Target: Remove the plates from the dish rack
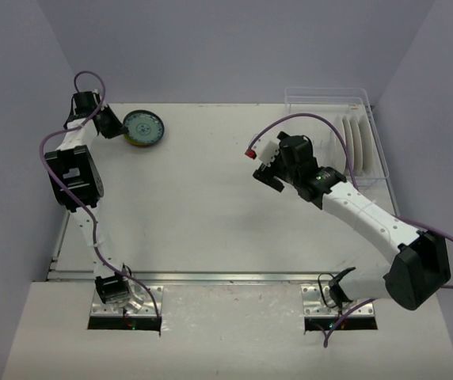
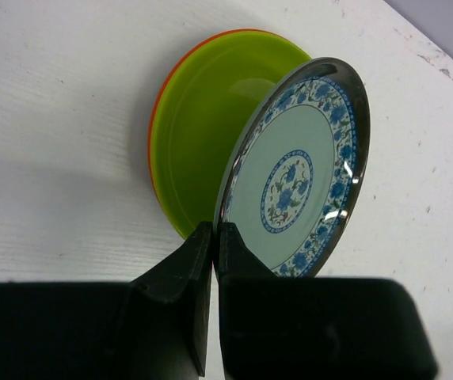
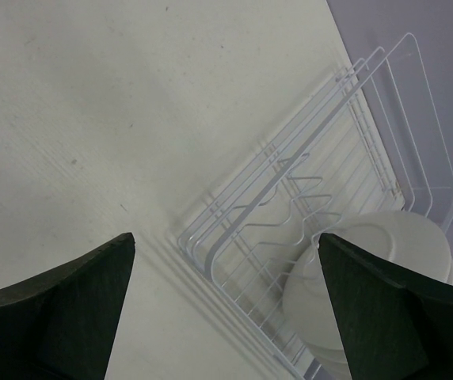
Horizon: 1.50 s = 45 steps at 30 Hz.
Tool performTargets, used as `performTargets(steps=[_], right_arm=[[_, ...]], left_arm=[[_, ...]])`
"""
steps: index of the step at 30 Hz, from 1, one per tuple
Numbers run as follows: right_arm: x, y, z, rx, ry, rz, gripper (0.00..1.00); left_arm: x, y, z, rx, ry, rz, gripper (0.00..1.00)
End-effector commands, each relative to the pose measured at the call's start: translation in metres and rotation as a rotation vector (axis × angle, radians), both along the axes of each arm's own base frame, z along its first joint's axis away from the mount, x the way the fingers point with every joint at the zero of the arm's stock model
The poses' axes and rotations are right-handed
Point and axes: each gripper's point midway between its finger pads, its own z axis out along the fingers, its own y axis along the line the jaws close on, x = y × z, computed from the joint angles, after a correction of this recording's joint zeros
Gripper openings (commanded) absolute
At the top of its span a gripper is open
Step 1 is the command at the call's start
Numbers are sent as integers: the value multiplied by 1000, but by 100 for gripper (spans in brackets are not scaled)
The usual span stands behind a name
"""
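Observation:
My left gripper (image 1: 109,125) is shut on the rim of a blue-patterned plate (image 1: 142,126) at the table's far left. In the left wrist view the patterned plate (image 2: 298,174) leans tilted over a green plate (image 2: 199,119) that lies on an orange plate (image 2: 157,119). My right gripper (image 1: 276,168) is open and empty, hovering left of the dish rack (image 1: 310,136). Four white plates (image 1: 353,142) stand upright in the rack's right part. In the right wrist view the rack's corner (image 3: 234,229) and white plates (image 3: 369,277) lie between my open fingers (image 3: 76,309).
The rack stands at the back right near the right wall. The plate stack sits at the back left near the left wall. Purple cables loop off both arms.

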Motion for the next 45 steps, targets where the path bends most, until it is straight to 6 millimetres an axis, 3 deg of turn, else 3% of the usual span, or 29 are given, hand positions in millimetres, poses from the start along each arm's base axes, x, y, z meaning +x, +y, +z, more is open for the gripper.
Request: performTargets(steps=[1, 7, 11, 13, 17, 22, 24, 26, 27, 29, 34, 39, 45], right_arm=[[11, 8, 28, 104, -23, -36, 99], [16, 6, 38, 188, 25, -89, 99], [20, -3, 42, 247, 65, -151, 99], [22, -7, 46, 278, 78, -175, 99], [26, -18, 54, 388, 114, -248, 99], [39, -58, 60, 541, 158, -412, 99], [43, -75, 57, 595, 172, -475, 99], [46, -92, 55, 613, 167, -527, 99], [48, -101, 53, 621, 166, -557, 99], [51, -120, 52, 646, 159, -615, 96], [59, -154, 48, 685, 157, -694, 84], [68, -165, 40, 682, 181, -685, 73], [76, -176, 28, 645, 195, -693, 67]], left_arm=[[18, 13, 35, 28, -101, 23, 1], [18, 17, 33, 46, -89, 23, 20], [15, 21, 40, 75, -91, 35, 45], [14, 20, 47, 78, -99, 27, 49], [7, 7, 73, 70, -137, -10, 52], [-12, -11, 134, 246, -227, -36, 52], [-29, -40, 151, 340, -257, -90, 52], [-42, -64, 143, 439, -247, -135, 53], [-57, -76, 164, 515, -293, -131, 53], [-71, -111, 177, 561, -365, -178, 56], [-105, -154, 190, 550, -428, -227, 58], [-115, -168, 196, 535, -434, -254, 59], [-120, -170, 196, 525, -427, -258, 59]])
